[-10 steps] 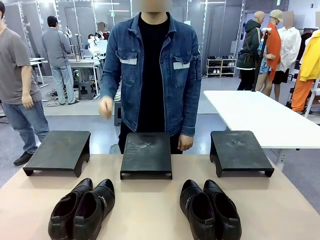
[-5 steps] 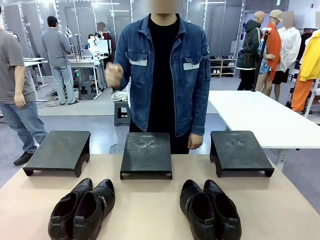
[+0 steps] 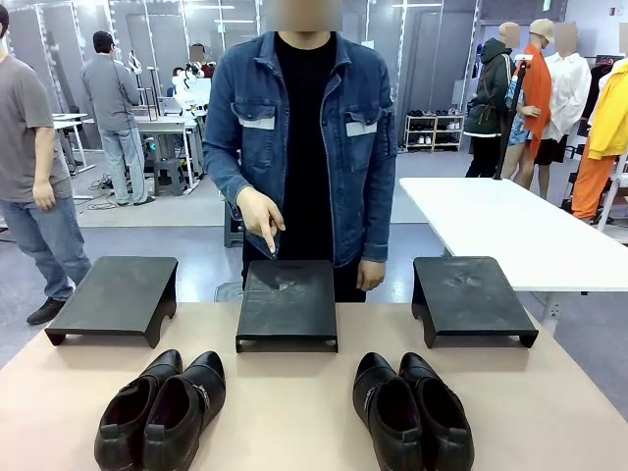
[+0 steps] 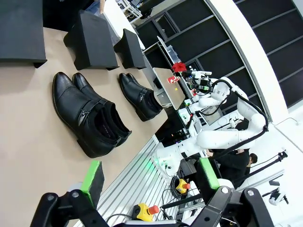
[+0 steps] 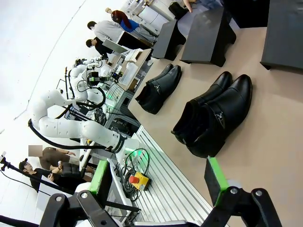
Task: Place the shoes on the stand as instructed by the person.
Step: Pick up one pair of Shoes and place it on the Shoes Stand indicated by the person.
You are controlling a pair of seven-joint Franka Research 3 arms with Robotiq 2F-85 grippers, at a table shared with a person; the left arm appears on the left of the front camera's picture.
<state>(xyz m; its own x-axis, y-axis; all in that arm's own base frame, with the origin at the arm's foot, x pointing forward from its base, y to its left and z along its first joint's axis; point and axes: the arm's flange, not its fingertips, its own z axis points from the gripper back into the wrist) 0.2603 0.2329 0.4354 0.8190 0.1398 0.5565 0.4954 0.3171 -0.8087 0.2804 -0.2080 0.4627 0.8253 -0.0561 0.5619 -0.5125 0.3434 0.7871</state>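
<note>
The shoes: left pair (image 3: 162, 412) lower left, right pair (image 3: 412, 412) lower right, toes pointing up-frame; the person's hand (image 3: 260, 211) points at the middle stand (image 3: 287, 299); left gripper (image 4: 150, 175) and right gripper (image 5: 157, 178) gape wide, empty, each nearest its own-side pair.

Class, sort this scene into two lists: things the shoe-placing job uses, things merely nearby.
Job: left shoe pair, right shoe pair, left stand, middle stand, right stand, person's pointing hand.
Nearby: white side table, background shoe rack, bystander in grey T-shirt.
</note>
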